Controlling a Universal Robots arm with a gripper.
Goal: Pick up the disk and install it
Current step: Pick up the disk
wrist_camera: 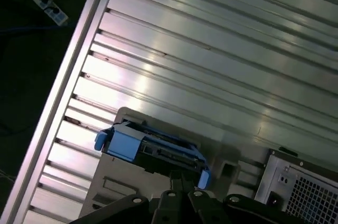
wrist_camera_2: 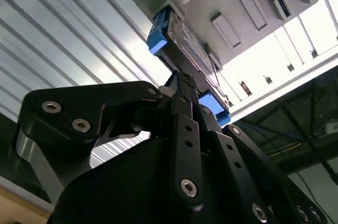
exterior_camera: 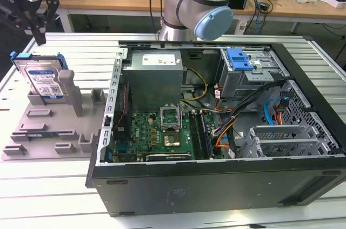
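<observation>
Gripper [exterior_camera: 40,35]: fingers drawn together, empty | disk [exterior_camera: 46,80]: directly below gripper, apart, propped on edge in grey fixture [exterior_camera: 54,126]

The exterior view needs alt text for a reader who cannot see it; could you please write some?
The gripper hangs above the disk, which stands on edge in a grey fixture at the exterior view's left. Beside it lies an open computer case with its green motherboard exposed.
</observation>
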